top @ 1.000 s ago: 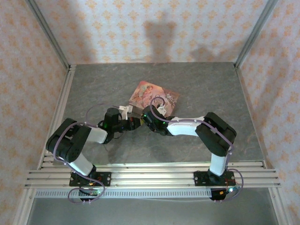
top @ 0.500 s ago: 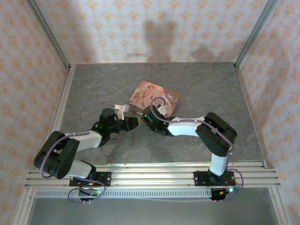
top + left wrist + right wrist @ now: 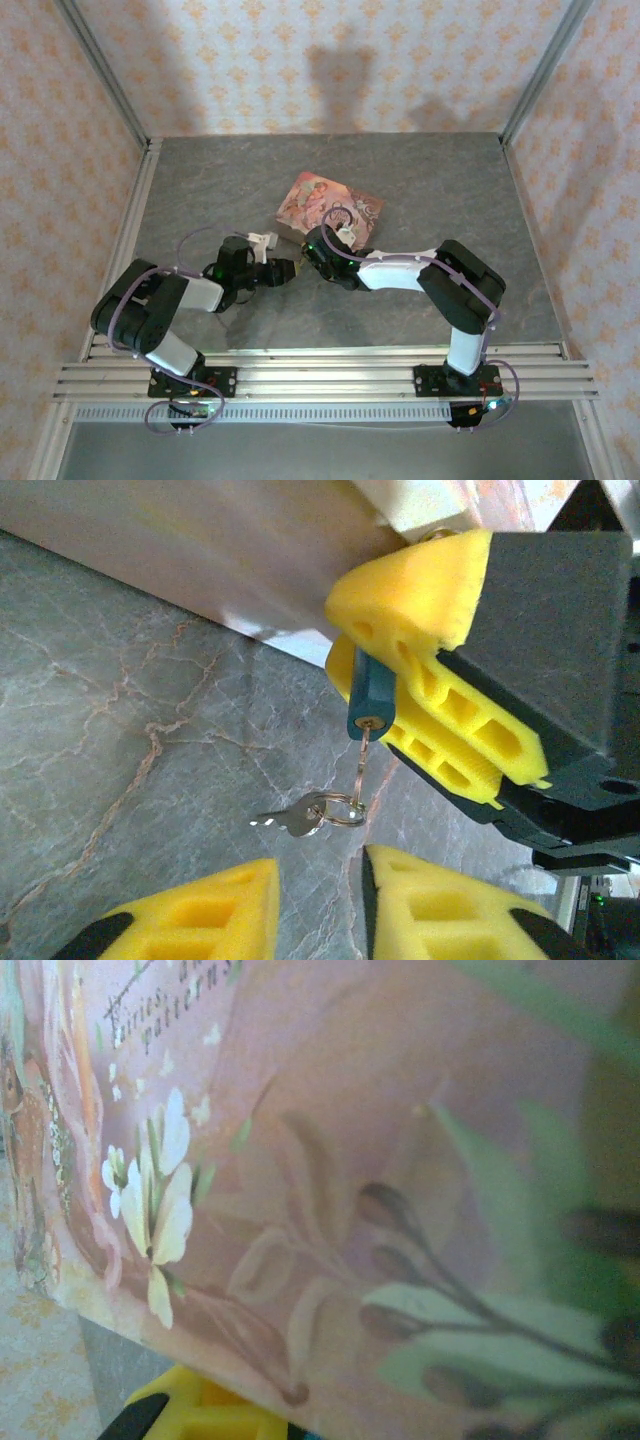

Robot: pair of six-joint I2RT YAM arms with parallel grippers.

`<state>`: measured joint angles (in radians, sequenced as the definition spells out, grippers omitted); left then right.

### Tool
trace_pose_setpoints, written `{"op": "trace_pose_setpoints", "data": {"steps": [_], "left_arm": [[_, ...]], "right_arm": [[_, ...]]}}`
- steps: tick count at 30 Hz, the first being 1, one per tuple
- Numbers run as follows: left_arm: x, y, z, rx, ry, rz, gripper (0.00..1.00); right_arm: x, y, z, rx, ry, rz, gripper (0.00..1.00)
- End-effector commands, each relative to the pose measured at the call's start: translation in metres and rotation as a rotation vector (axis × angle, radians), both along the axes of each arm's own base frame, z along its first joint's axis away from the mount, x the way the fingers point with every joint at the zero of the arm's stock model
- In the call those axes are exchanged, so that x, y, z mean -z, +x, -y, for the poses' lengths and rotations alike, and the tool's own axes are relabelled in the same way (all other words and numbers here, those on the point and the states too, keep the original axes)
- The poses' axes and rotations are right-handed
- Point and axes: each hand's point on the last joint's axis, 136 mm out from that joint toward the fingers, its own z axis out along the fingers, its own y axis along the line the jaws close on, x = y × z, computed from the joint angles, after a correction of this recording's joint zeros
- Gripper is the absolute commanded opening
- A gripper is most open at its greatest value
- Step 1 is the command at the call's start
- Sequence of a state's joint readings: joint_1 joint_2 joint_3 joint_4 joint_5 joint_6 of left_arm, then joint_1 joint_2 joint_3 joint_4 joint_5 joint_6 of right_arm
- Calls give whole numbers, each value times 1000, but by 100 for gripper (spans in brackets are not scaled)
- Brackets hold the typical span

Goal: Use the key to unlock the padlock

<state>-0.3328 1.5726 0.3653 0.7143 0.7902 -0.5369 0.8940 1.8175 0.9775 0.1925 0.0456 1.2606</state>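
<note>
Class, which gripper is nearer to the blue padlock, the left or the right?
Right. The right gripper clamps the padlock between its fingers. The left gripper sits apart, jaws open, past the key stuck in the padlock.

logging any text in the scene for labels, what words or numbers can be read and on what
"Fairies, a...": pink floral box, rest of the line cut off.
"patterns": same box, the line below.
Padlock: no marking readable.
</note>
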Motion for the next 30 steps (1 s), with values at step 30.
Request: {"op": "trace_pose_setpoints", "data": {"steps": [30], "left_arm": [[-28, 28, 19, 94, -31, 128, 0]], "right_arm": [[33, -29, -10, -59, 36, -184, 0]]}}
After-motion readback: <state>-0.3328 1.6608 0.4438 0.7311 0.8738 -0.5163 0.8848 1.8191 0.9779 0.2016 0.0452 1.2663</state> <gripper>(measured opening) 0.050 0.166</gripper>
